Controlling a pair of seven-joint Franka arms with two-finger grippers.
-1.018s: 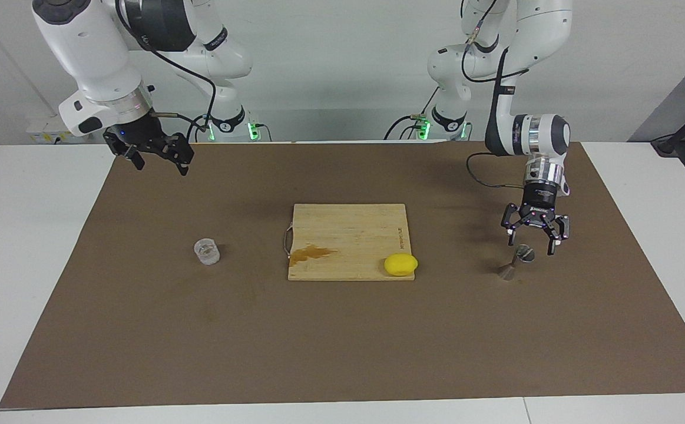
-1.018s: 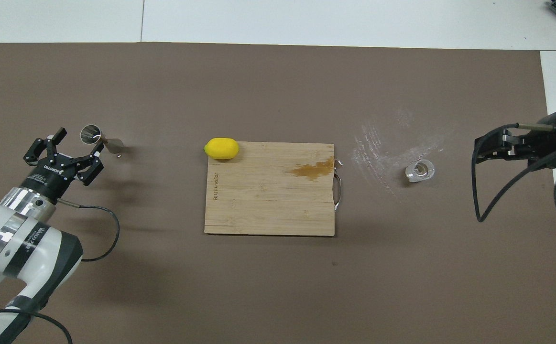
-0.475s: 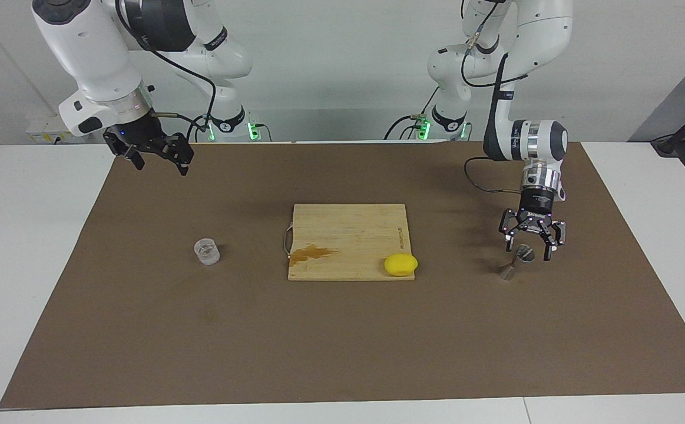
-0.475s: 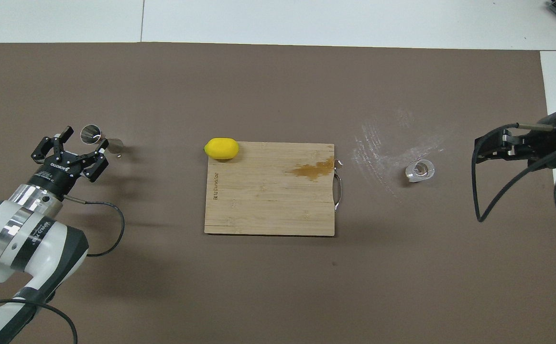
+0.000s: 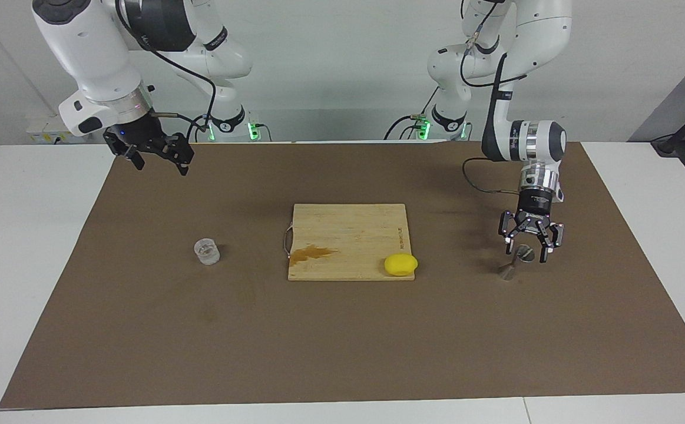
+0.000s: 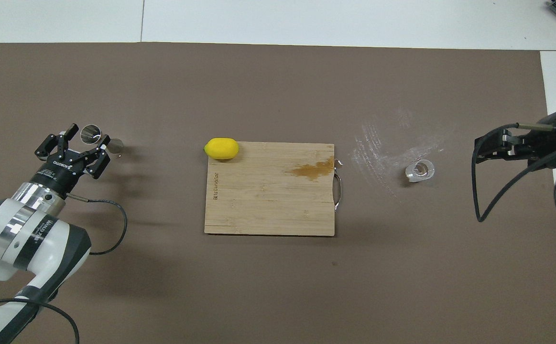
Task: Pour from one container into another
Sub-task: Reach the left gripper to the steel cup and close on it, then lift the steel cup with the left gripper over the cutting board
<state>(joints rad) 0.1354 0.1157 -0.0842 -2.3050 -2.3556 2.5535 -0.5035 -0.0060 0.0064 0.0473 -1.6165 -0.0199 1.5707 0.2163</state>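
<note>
The clear cup (image 5: 207, 251) stands on the brown mat toward the right arm's end; it also shows in the overhead view (image 6: 419, 171). The grey metal jigger (image 5: 516, 262) sits on the mat toward the left arm's end and shows aslant in both views (image 6: 102, 139). My left gripper (image 5: 526, 254) is open and low over the jigger, its fingers on either side of the upper cone; it also shows in the overhead view (image 6: 88, 137). My right gripper (image 5: 161, 166) waits open and empty, raised over the mat's edge near its base, well apart from the cup.
A wooden cutting board (image 5: 348, 229) with a brown stain lies mid-table. A yellow lemon (image 5: 401, 264) sits on the board's corner, between the board's middle and the jigger. White smears mark the mat (image 6: 383, 143) beside the cup.
My left gripper has come down and shifted slightly toward the board, so its open fingers now flank the jigger's upper cone. The right arm, cup and jigger have not moved.
</note>
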